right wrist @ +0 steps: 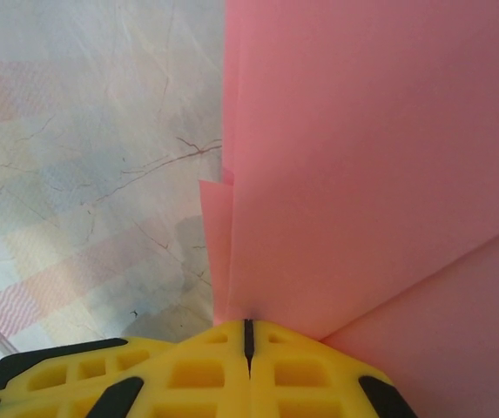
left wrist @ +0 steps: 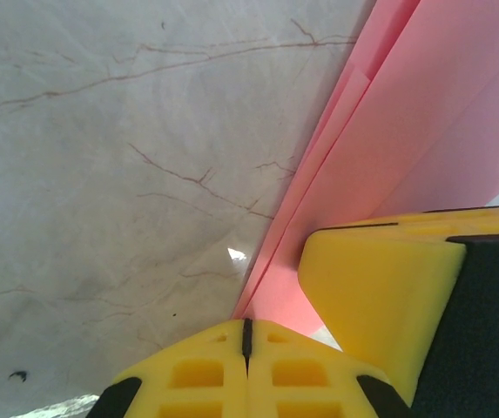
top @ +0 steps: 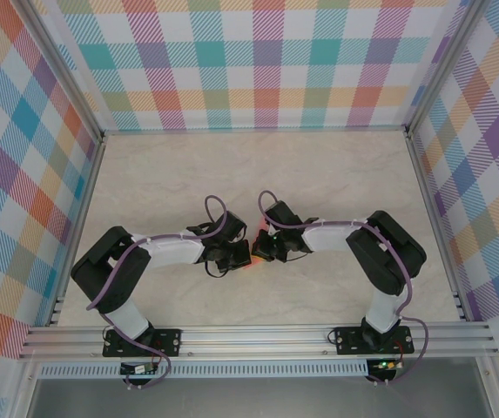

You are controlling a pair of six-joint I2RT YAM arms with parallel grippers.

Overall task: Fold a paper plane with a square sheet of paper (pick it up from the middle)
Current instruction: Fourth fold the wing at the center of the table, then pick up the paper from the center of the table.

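Paper (right wrist: 362,174): plain salmon pink, no print (folded layers read a shade darker). Table (top: 319,174) around the paper: cream marble look, thin brown veins. Left gripper (left wrist: 246,326) and right gripper (right wrist: 247,326), at the paper: bright yellow, black patches. Left arm (top: 166,251) and right arm (top: 336,237), either side of the paper: white and black, purple cables (top: 217,205). Walls (top: 258,61), well back from the paper: pastel plaid, teal, purple, orange, pink, yellow on white. Rail (top: 258,335): silver.
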